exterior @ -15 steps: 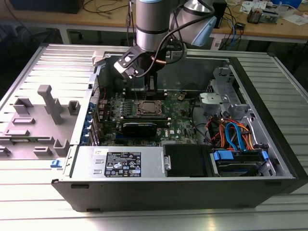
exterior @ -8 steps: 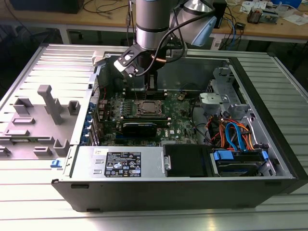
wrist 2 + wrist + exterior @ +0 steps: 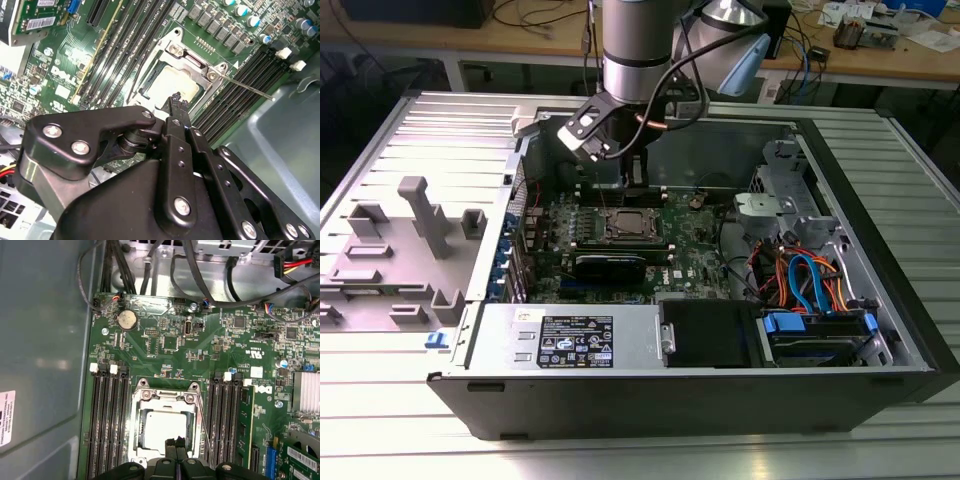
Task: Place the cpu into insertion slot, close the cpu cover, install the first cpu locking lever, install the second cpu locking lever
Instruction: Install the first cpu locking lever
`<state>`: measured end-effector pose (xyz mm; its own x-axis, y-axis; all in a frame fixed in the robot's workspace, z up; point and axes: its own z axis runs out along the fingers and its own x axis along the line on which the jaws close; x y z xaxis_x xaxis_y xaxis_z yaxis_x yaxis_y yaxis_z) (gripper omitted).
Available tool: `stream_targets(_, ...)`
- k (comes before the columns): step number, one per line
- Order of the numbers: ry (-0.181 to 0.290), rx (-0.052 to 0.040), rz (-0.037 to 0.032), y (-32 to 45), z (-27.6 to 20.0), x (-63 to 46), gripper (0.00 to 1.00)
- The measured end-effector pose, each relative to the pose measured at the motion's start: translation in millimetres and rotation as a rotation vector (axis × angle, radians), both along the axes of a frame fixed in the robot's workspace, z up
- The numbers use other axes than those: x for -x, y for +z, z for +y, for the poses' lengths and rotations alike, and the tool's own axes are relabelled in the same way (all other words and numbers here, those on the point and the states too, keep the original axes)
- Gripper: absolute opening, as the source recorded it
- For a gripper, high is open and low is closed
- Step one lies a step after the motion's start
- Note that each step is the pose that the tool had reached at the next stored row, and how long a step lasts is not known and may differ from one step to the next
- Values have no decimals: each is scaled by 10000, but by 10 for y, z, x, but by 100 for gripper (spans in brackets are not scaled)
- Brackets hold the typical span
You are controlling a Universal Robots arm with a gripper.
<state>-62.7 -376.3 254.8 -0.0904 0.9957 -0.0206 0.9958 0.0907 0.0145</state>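
The cpu lies flat in the insertion slot, its pale metal top showing through the cut-out of the cpu cover, which lies down over it. My gripper hangs just above the socket's edge with its two black fingers pressed together and nothing between them. In the exterior view the gripper is under the arm, over the motherboard. One thin wire locking lever sticks out slantwise over the memory slots. A second lever runs along the other side of the socket.
Long black memory slots flank the socket on both sides. A black expansion card stands close in front of it in the exterior view. Cables, a drive cage and the case wall close in the space.
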Motion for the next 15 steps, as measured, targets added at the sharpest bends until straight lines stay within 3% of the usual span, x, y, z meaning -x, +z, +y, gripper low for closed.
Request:
stream_targets(6,829,-1,-1,0,0,0,11)
stream_targets(15,1359,0,0,0,0,0,11)
